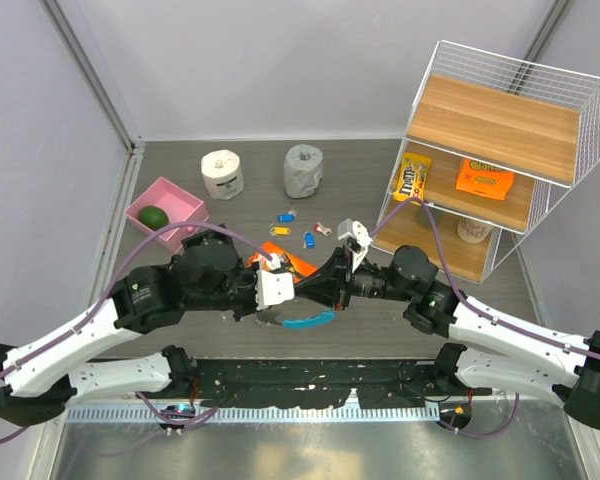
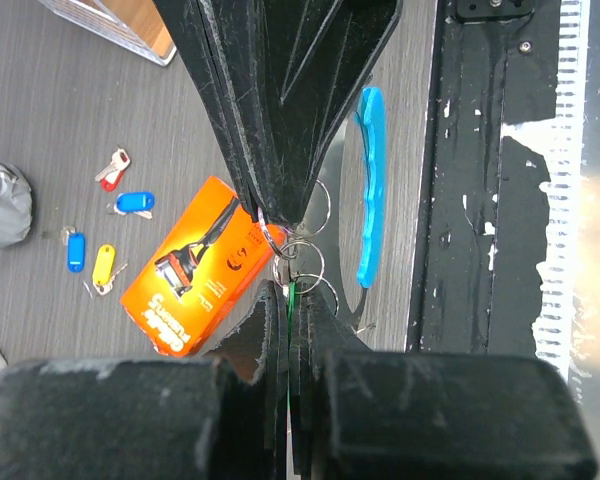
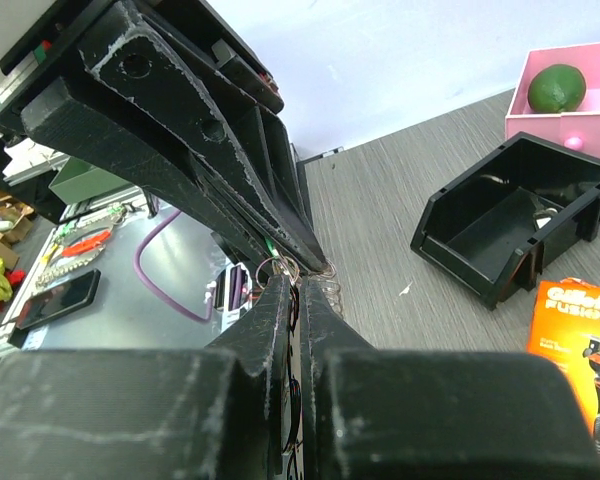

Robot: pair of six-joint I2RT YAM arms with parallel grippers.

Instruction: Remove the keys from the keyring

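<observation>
My two grippers meet tip to tip above the near middle of the table. The left gripper (image 1: 296, 292) (image 2: 288, 290) is shut on a thin green piece seen edge-on (image 2: 292, 300) that hangs on several linked thin metal rings (image 2: 302, 255) (image 3: 327, 287). The right gripper (image 1: 310, 288) (image 3: 300, 283) (image 2: 280, 212) is shut on the same rings from the other side. The tool with a light-blue curved handle (image 2: 372, 190) (image 1: 308, 322) sits just beside and below the tips, with a grey blade-like metal part running from it. The grey key cluster is hidden.
An orange razor box (image 2: 195, 270) (image 1: 285, 260) lies under the grippers. Small blue (image 2: 135, 202), yellow (image 2: 102, 265) and red (image 2: 113, 168) tagged keys lie beyond it. Also here: a black bin (image 3: 510, 235), a pink box (image 1: 165, 205), two paper rolls (image 1: 222, 172), a wire shelf (image 1: 490, 150).
</observation>
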